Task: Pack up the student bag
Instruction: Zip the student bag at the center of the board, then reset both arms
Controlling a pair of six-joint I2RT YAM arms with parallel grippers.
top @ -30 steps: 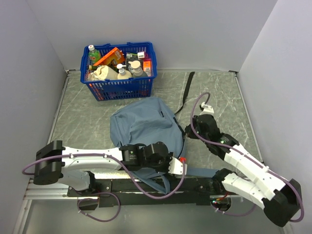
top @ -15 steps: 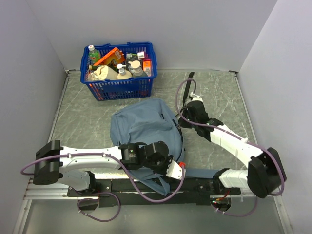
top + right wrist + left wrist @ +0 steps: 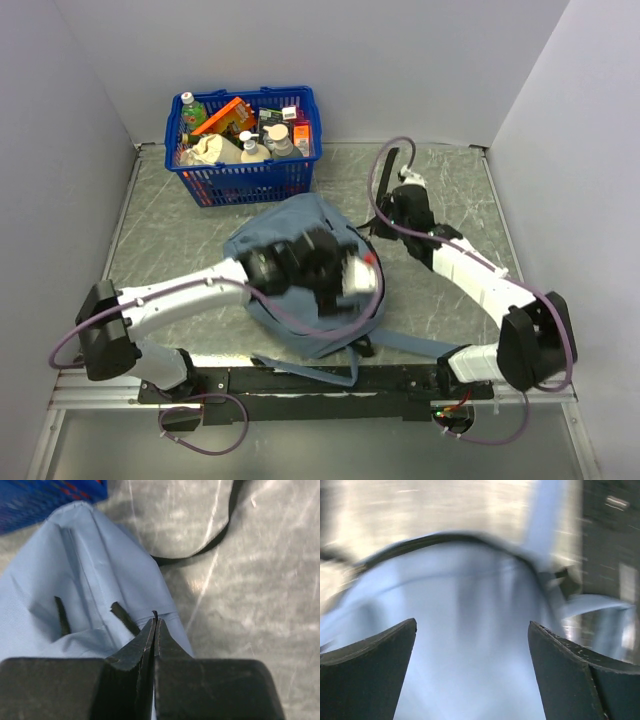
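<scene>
Grey marbled tabletop (image 3: 450, 190) between pale walls (image 3: 400, 60); a blue basket (image 3: 243, 180) of bottles (image 3: 190, 108) stands at the back. The student bag (image 3: 300, 215) lies mid-table, the left gripper (image 3: 472, 625) spread wide just above its cloth, the right gripper (image 3: 155, 617) pressed closed at a seam (image 3: 167, 615) on its right edge.
</scene>
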